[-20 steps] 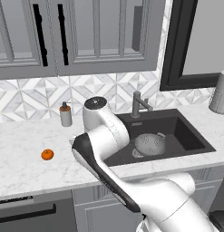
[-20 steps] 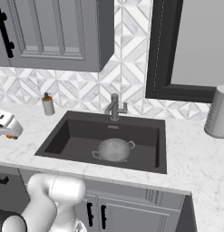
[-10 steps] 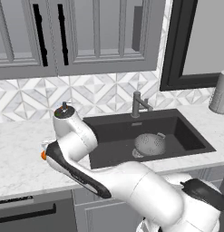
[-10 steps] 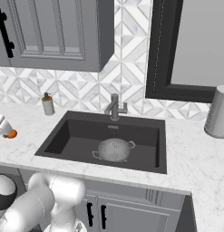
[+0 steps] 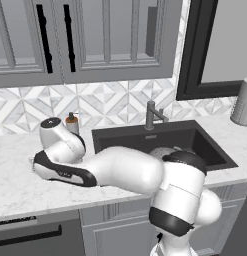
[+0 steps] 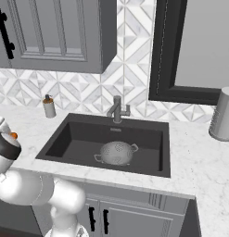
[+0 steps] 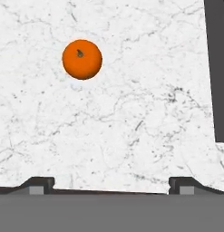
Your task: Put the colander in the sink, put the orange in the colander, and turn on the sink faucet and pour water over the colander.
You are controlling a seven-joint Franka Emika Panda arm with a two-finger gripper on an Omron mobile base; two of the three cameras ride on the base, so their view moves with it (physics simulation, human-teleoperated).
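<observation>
1 colander | 1 orange | 1 sink | 1 faucet | 1 soap disp. | 1 canister

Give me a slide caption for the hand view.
Open pincer above the marble counter, orange ahead.

We see a bright orange fruit with a dark stem dimple on white, grey-veined marble counter. The sink is dark grey, the colander silver-grey and perforated, the backsplash white-and-grey geometric tile.
</observation>
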